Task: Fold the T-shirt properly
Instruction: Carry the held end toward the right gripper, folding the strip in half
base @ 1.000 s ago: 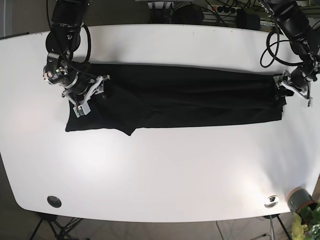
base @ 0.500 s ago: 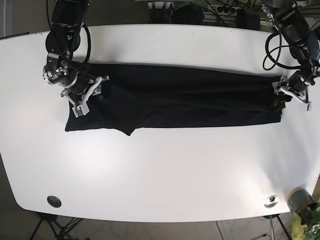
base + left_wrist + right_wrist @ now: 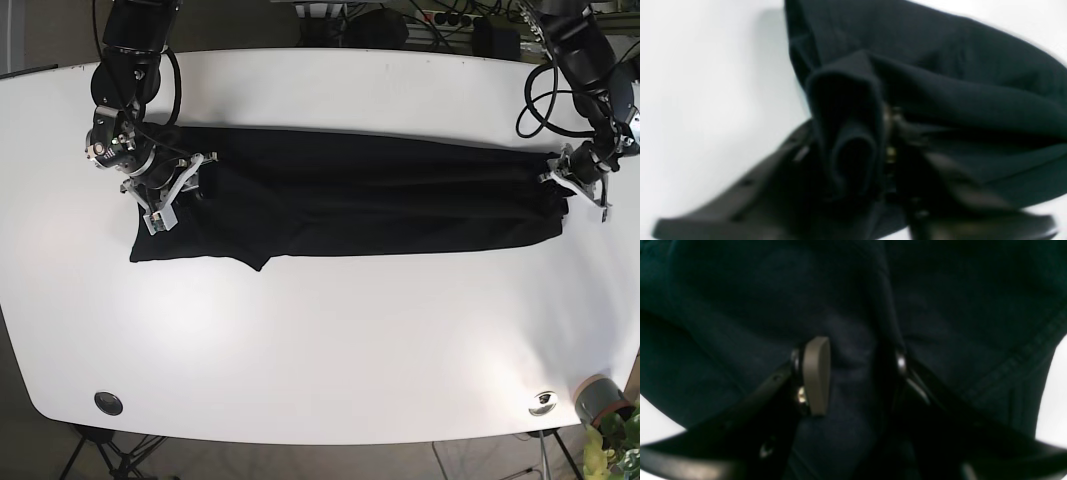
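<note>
The black T-shirt (image 3: pixel 380 200) lies stretched in a long band across the white table (image 3: pixel 320 330). At its end on the base view's right, my left gripper (image 3: pixel 558 187) is shut on the hem. The left wrist view shows a bunched fold of the T-shirt (image 3: pixel 846 133) pinched inside the left gripper (image 3: pixel 853 150). My right gripper (image 3: pixel 188 180) sits at the shirt's other end. There a grey pad (image 3: pixel 816 373) and the opposite finger squeeze a ridge of the T-shirt (image 3: pixel 857 350) inside the right gripper (image 3: pixel 860 373). A sleeve corner (image 3: pixel 255 260) juts toward the front.
Two round metal fittings (image 3: pixel 108 403) (image 3: pixel 543 402) sit near the table's front edge. A grey pot with a plant (image 3: pixel 600 398) stands off the front right corner. Cables and plugs (image 3: pixel 440 20) lie behind the far edge.
My left gripper has drawn the shirt's end a little inward, toward the base view's left. The right gripper has stayed in place with its pinch of cloth.
</note>
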You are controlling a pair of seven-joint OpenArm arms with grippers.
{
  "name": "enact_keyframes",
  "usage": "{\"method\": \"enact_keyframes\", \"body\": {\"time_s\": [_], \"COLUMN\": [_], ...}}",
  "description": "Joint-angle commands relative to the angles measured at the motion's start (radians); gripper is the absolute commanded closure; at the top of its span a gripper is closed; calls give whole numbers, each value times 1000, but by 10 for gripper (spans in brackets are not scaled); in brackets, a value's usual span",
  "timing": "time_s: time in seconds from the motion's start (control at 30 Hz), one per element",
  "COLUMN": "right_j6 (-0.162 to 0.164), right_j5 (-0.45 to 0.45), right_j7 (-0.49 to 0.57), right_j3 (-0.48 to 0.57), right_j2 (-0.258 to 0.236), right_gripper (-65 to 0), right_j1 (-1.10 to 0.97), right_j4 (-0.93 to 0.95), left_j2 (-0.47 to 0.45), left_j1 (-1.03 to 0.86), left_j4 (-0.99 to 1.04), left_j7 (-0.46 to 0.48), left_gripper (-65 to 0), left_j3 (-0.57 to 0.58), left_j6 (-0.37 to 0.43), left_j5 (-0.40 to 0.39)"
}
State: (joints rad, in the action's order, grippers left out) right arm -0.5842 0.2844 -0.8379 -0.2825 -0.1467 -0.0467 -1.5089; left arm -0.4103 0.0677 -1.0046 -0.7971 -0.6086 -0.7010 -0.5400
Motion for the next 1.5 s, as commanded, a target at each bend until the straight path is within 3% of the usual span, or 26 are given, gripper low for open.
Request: {"method": "enact_keyframes", "body": {"time_s": [0.0, 0.1, 0.3, 0.5, 0.83, 1.07, 1.2, 1.47], "right_j6": [-1, -1, -1, -1, -1, -1, -1, -1], "right_j5": [-14, -14, -14, -14, -14, -14, -14, -14], "right_j7": [-28, -28, -28, -28, -28, -28, -28, -28], "right_j3": [-4, -4, -4, -1, -4, -2, -2, -4], "right_j2": [11, 15, 19, 20, 20, 20, 20, 20], "right_gripper": [-227, -227, -225, -225, -225, -225, -225, -225], "right_j1": [5, 5, 5, 5, 5, 5, 5, 5], "right_j4": [-6, -6, -6, -6, -6, -6, -6, -6], "left_j2": [-17, 1, 52, 126, 242, 330, 382, 394], "left_j1": [10, 10, -26, -108, -223, -193, -171, -171], "left_j4": [-23, -55, -224, -483, -824, -888, -888, -888], "left_j7": [32, 48, 46, 41, 34, -86, -94, -94], "left_gripper": [-43, -4, 0, 0, 0, 0, 0, 0], "left_j3": [-1, -3, -6, 17, 200, 303, 339, 473], "left_j6": [3, 3, 3, 3, 31, 91, 122, 203], "left_j5": [65, 126, 203, 211, 211, 208, 211, 209]}}
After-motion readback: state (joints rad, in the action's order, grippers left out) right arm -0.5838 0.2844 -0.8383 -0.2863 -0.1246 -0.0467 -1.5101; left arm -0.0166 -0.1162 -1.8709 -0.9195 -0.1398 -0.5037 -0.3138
